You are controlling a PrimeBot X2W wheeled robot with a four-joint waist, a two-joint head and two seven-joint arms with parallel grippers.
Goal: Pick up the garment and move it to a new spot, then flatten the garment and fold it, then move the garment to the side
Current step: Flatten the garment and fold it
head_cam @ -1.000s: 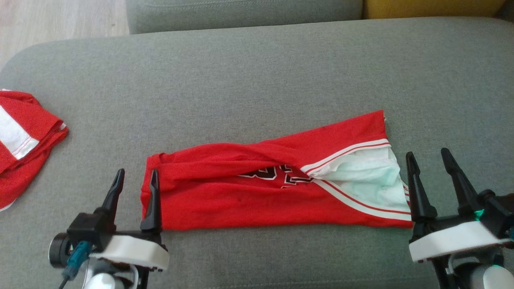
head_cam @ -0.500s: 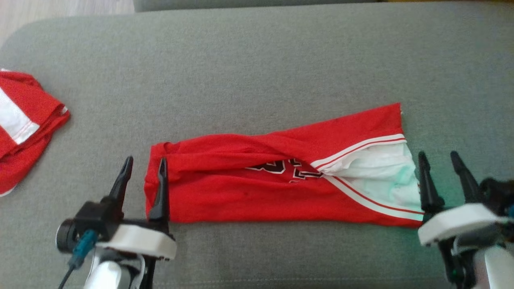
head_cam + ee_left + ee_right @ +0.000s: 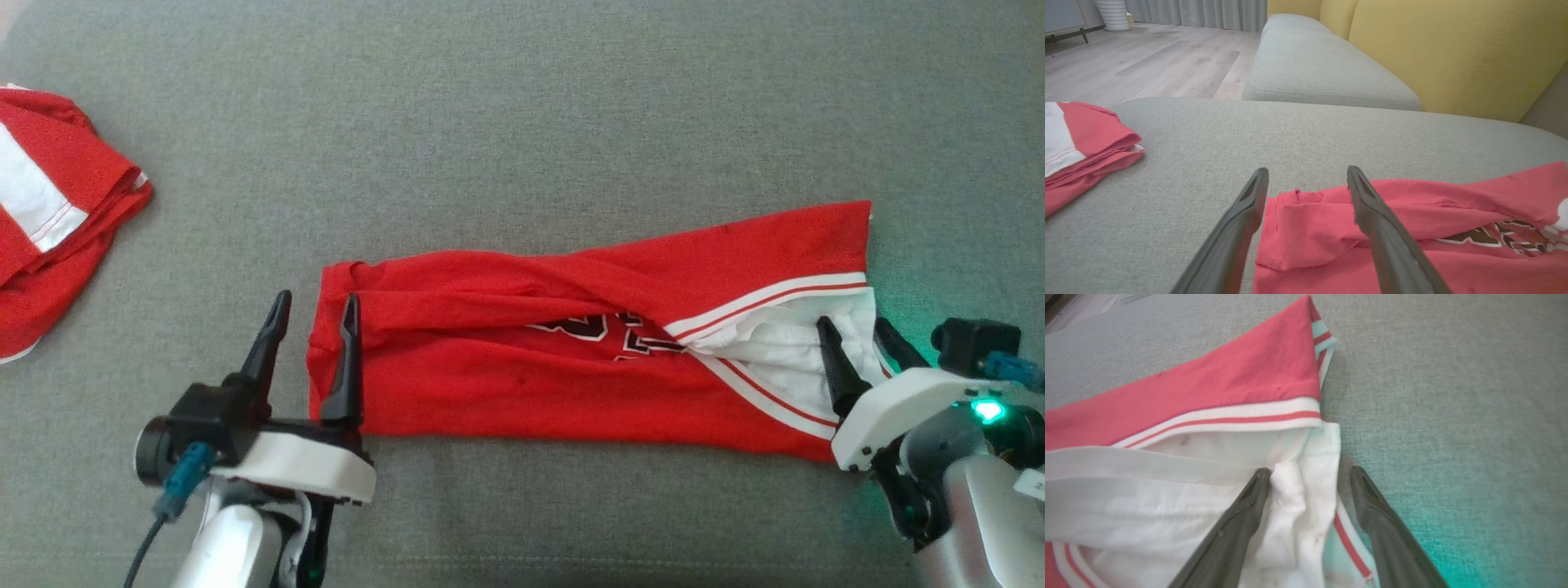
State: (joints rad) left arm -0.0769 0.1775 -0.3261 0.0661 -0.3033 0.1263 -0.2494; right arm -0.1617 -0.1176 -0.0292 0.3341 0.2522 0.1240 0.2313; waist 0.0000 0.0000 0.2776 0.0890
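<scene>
red pile (image 3: 49, 220): cut by left edge | print (image 3: 588, 327) on garment (image 3: 506, 392): half-hidden under fold

The garment (image 3: 506, 400) is bright red with a white lining, white trim carrying a thin red stripe, and black numerals edged in white — all on a plain grey cushion (image 3: 522, 122). A second garment (image 3: 98, 184) is red with a broad white band; the backrest (image 3: 1453, 53) is mustard yellow, the floor (image 3: 1147, 53) pale wood-grain.

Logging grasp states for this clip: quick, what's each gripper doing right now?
Left gripper: open, straddling the garment's left edge, nothing held.
Right gripper: open, straddling its white right end, nothing held.
</scene>
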